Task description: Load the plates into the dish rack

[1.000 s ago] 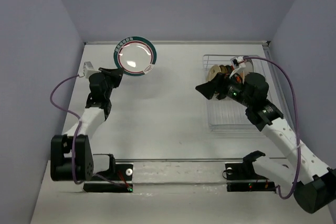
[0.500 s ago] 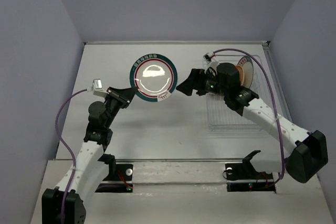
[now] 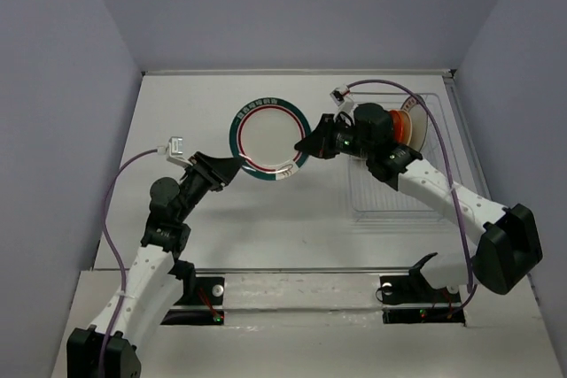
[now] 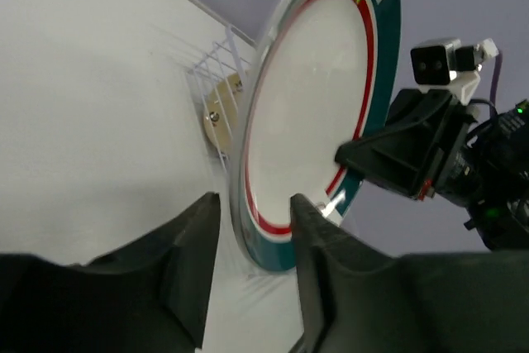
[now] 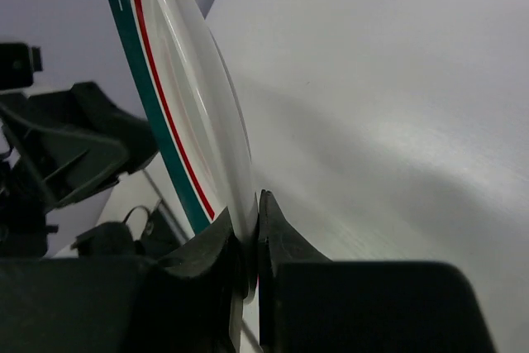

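table (image 3: 266,214): white, matte, plain
right far side: white wire dish rack (image 3: 381,204), clear tray base, standing flat

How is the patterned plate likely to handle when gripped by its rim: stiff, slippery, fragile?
Probably stiff: the patterned plate looks truly round though jaws pinch only its rim on one side. Likely slippery: its face looks glossy, so a thin edge grip may slide. Possibly breakable if dropped, as it looks like glazed ware held off the table.
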Robot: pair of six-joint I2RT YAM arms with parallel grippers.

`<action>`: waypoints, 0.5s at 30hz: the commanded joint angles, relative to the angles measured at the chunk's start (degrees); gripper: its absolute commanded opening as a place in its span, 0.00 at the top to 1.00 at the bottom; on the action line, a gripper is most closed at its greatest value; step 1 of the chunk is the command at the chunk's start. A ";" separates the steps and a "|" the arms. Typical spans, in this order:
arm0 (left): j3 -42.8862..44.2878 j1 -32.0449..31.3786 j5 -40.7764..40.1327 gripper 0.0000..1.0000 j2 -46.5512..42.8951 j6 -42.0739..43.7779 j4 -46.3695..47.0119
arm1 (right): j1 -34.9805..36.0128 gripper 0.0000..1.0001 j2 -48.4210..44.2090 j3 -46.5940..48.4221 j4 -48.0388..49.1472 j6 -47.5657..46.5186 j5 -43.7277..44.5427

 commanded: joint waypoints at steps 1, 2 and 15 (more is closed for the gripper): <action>3.93 -0.74 8.65 0.32 -0.65 3.25 -1.14 | -1.47 0.93 -4.99 2.26 3.02 -3.09 13.81; 7.07 -0.74 8.13 0.20 -0.65 7.27 -5.02 | -2.35 0.93 -7.18 3.04 1.53 -4.84 17.65; 16.69 -0.74 3.03 0.01 -10.40 26.99 -33.62 | -30.82 0.93 -14.33 15.00 -18.35 -26.47 62.68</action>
